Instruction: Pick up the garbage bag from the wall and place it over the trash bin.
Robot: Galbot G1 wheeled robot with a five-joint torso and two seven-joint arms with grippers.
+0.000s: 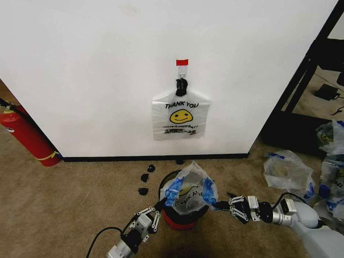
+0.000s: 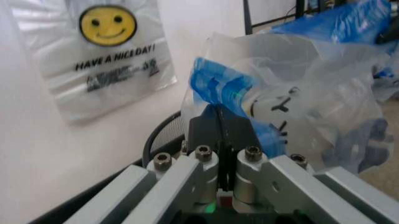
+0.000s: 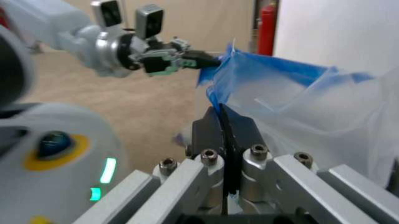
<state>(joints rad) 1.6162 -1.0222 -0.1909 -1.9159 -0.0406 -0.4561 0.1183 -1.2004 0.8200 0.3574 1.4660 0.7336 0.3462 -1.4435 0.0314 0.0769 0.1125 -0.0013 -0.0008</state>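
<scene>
The garbage bag [image 1: 189, 189], thin see-through plastic with blue handle tips, is stretched between my two grippers just above the trash bin [image 1: 180, 219], a small black bin with a red base. My left gripper [image 1: 163, 205] is shut on the bag's left blue handle. On the other side, my right gripper [image 1: 216, 203] is shut on the right handle. The left wrist view shows closed fingers [image 2: 206, 126] pinching blue plastic of the bag [image 2: 311, 84]. In the right wrist view my own gripper [image 3: 223, 127] clamps the bag [image 3: 311, 107], with the left gripper [image 3: 201, 58] farther off. The white wall [image 1: 80, 64] stands behind.
A flat white THANK YOU bundle [image 1: 180, 115] with a black knot hangs on the wall under red tape [image 1: 182, 62]. A red fire extinguisher [image 1: 27, 137] stands at the left. Black scraps [image 1: 145, 177] lie on the carpet. Lumpy clear bags [image 1: 287, 172] and a black frame [image 1: 301, 80] are at the right.
</scene>
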